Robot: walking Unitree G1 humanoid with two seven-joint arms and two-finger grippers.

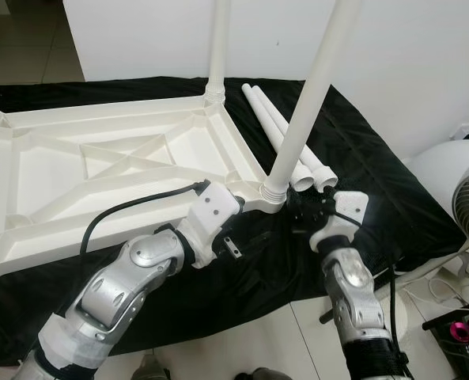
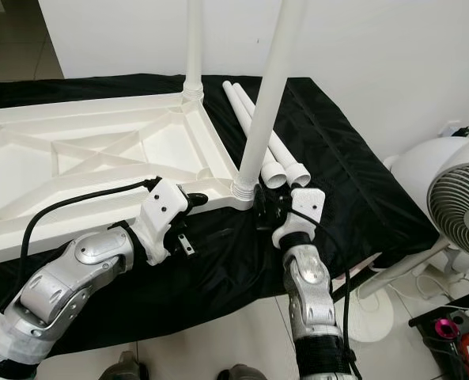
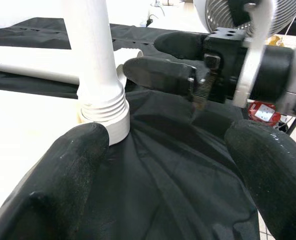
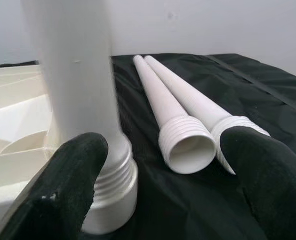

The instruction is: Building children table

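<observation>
Right wrist view: the right gripper [image 4: 162, 185] was spread wide, empty, one finger [image 4: 63, 190] beside the threaded base of the upright white plastic leg [image 4: 80, 100], two loose white tapered legs [image 4: 180, 112] just beyond. The left gripper [image 3: 157, 175], likewise wide, was held opposite. The inverted white ribbed tabletop [image 1: 100, 158] lay alongside on black cloth [image 1: 361, 174]. Leg fitting seemed underway; next, a loose leg would need grasping. No containers were seen.
</observation>
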